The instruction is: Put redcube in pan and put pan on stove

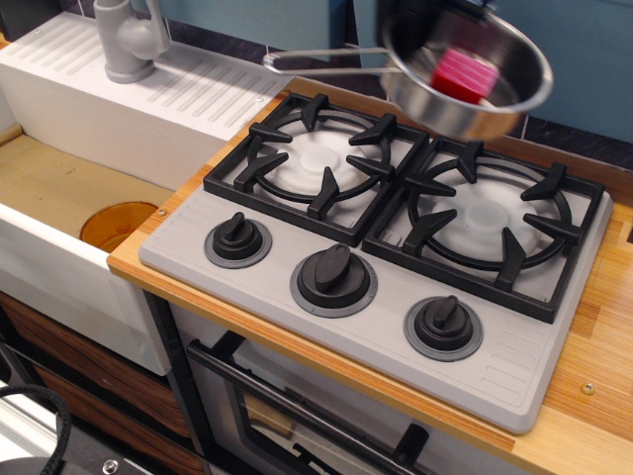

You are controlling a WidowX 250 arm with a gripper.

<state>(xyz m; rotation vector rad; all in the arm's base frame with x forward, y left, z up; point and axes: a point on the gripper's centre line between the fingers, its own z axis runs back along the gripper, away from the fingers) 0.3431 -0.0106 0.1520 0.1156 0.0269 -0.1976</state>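
Note:
The shiny steel pan (465,111) hangs in the air, motion-blurred, above the back edge of the stove (356,332), between the two burners. Its wire handle (326,59) points left. The redcube (463,75) lies inside the pan. My gripper (404,24) shows only as a dark blur at the pan's far left rim, at the top edge of the view. It is shut on the pan's rim and holds the pan up. Both black grates, left (318,158) and right (490,220), are bare.
A white sink (40,247) with an orange drain (117,224) and a grey faucet (129,40) lies to the left. Three black knobs (333,277) line the stove's front. The wooden counter (593,396) runs along the right. An oven door handle (297,411) is below.

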